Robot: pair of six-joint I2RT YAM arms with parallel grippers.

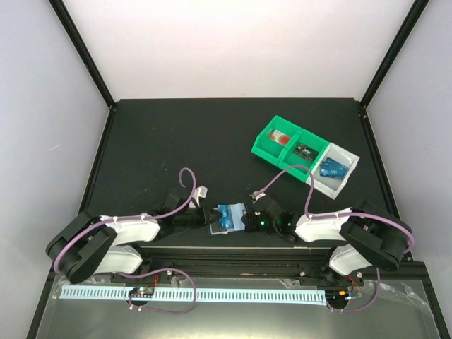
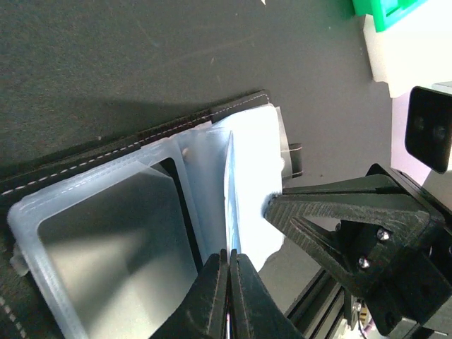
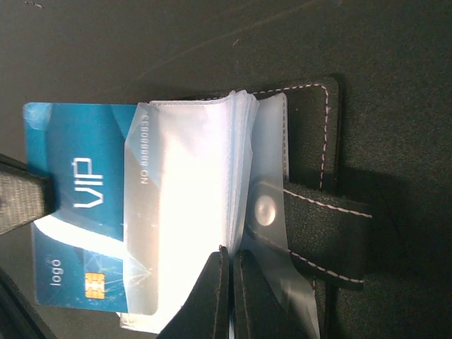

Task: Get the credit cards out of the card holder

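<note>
Cam layout: one overhead, two on the wrists

Top cam sits high on the near side, looking down over the whole dark surface [image 1: 176, 141]; wrist cams face each other from right up close. All three share the card holder [image 3: 191, 176], top and right wrist also the credit card [image 3: 78, 205].

Black table [image 1: 176, 141]; green-and-grey compartment tray [image 1: 264, 137] toward far right; card holder [image 1: 229, 217] near front edge

A matte black tabletop [image 1: 176, 134] sits inside an enclosure of plain white walls [image 1: 233, 42], which meet at the corners behind black frame posts [image 1: 81, 49]. Soft, even light falls from above, leaving only faint shadows.
</note>
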